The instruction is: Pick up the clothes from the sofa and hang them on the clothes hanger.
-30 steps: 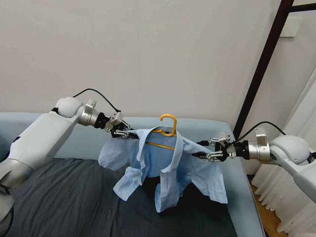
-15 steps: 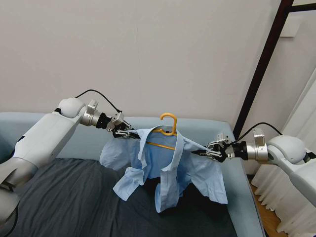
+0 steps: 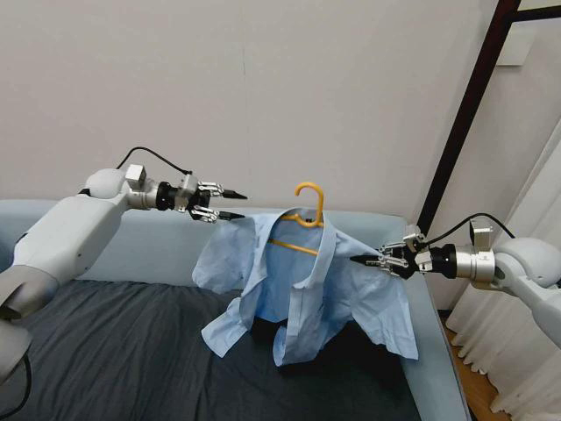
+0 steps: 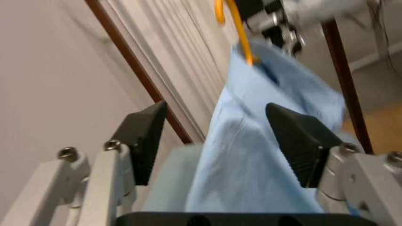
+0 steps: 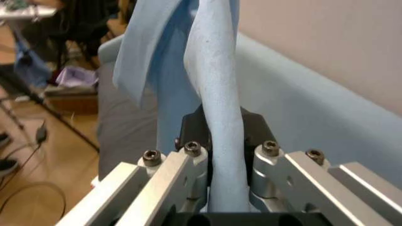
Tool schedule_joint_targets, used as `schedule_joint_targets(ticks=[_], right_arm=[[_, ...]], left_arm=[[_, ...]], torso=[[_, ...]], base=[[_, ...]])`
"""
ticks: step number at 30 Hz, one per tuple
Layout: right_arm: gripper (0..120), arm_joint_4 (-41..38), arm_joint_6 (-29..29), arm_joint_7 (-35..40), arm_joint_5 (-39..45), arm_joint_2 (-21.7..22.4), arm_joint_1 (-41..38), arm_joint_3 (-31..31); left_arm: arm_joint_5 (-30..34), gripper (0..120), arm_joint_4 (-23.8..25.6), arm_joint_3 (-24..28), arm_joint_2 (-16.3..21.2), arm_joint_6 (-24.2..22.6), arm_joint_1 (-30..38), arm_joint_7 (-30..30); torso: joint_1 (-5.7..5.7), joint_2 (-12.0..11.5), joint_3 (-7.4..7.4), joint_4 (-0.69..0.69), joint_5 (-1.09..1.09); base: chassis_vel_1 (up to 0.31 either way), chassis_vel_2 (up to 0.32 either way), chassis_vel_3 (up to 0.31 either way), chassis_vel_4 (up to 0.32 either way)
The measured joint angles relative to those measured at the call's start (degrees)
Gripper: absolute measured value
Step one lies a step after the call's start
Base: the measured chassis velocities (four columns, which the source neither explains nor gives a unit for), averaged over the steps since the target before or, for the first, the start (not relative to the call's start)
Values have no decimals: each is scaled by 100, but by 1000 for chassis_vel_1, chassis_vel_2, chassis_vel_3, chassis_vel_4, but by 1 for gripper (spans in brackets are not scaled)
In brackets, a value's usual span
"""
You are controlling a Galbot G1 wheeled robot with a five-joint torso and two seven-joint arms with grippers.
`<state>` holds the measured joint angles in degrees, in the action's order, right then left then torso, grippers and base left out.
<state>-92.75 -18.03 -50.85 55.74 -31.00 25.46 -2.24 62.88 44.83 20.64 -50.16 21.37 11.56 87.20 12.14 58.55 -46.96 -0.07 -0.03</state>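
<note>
A light blue shirt (image 3: 298, 281) on a yellow hanger (image 3: 308, 203) hangs in the air above the sofa (image 3: 114, 351). My right gripper (image 3: 364, 260) is shut on the shirt's shoulder at the right; in the right wrist view the blue fabric (image 5: 217, 94) is pinched in the gripper (image 5: 223, 141). My left gripper (image 3: 231, 203) stands open just up and left of the shirt's other shoulder, holding nothing. In the left wrist view the shirt (image 4: 257, 160) and hanger (image 4: 242, 33) lie beyond the open gripper (image 4: 217, 120).
The sofa has a dark grey seat cover and a pale blue back (image 3: 149, 250). The seat cover lies under the shirt. A dark slanted pole (image 3: 465, 114) and white curtains (image 3: 526, 351) stand at the right. A plain wall is behind.
My left gripper has let go of the shirt's shoulder, opened and drawn back up and to the left. The shirt and hanger have shifted right, held by the right gripper alone.
</note>
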Motion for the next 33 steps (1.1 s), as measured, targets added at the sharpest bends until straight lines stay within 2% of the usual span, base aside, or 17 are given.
schedule_joint_targets(ticks=[1, 2, 5, 6, 7, 10, 11, 15, 16, 21, 22, 25, 26, 30, 33], right_arm=[[7, 0, 0, 0, 0, 0, 0, 0], [7, -69, -45, 187, 136, 26, 20, -31], [7, -426, -199, 886, 521, 137, 48, -144], [7, -426, -199, 886, 521, 137, 48, -144], [7, -655, -293, 1259, 693, 230, 29, -155], [7, -1215, -621, 2300, 1204, 500, -30, -142], [7, -1215, -621, 2300, 1204, 500, -30, -142], [7, -1986, -989, 3853, 1992, 882, -106, -72], [7, -1986, -989, 3853, 1992, 882, -106, -72], [7, -2498, -1440, 5505, 2984, 1224, -346, -55], [7, -2498, -1440, 5505, 2984, 1224, -346, -55], [7, -2816, -1699, 6387, 3832, 1406, -768, -117], [7, -2816, -1699, 6387, 3832, 1406, -768, -117], [7, -3245, -1861, 7399, 4877, 1438, -1363, -195], [7, -3399, -1909, 7731, 5193, 1438, -1569, -225]], left_arm=[[0, 70, 0, 0, 0, 0, 0, 0], [225, 75, 80, -48, 65, -78, -74, -72], [826, 88, 846, -557, 438, -544, -760, -709], [826, 88, 846, -557, 438, -544, -760, -709], [885, 93, 1415, -964, 606, -703, -1249, -1162], [897, 100, 2547, -1633, 806, -782, -2232, -2295], [897, 100, 2547, -1633, 806, -782, -2232, -2295], [643, 100, 3876, -2254, 809, -562, -3778, -3995], [643, 100, 3876, -2254, 809, -562, -3778, -3995], [-28, 100, 4584, -2539, 521, -282, -4773, -4948], [-28, 100, 4584, -2539, 521, -282, -4773, -4948], [-615, 100, 4824, -2559, 261, -218, -5287, -5181], [-615, 100, 4824, -2559, 261, -218, -5287, -5181], [-1352, 100, 4881, -2553, -60, -150, -5706, -5262], [-1652, 100, 4853, -2535, -194, -86, -5865, -5244]], torso=[[0, 0, 0, 0, 0], [0, 0, 0, 0, 2], [0, 0, 0, 1, -2], [0, 0, 0, 1, -2], [0, 0, 0, 4, -3], [-1, 1, 1, 2, -1], [-1, 1, 1, 2, -1], [-1, 0, 1, -1, -2], [-1, 0, 1, -1, -2], [-1, 0, 1, 0, 2], [-1, 0, 1, 0, 2], [-1, 0, 0, -1, 1], [-1, 0, 0, -1, 1], [-1, 0, 1, 1, 0], [-1, 0, 0, 1, 1]], base=[[0, 0, 0, 0], [0, 0, 0, 0], [0, 0, 0, 0], [0, 0, 0, 0], [0, 0, 0, 0], [0, 0, 0, 0], [0, 0, 0, 0], [0, 0, 0, 0], [0, 0, 0, 0], [0, 0, 0, 0], [0, 0, 0, 0], [0, 0, 0, 0], [0, 0, 0, 0], [0, 0, 0, 0], [0, 0, 0, 0]])
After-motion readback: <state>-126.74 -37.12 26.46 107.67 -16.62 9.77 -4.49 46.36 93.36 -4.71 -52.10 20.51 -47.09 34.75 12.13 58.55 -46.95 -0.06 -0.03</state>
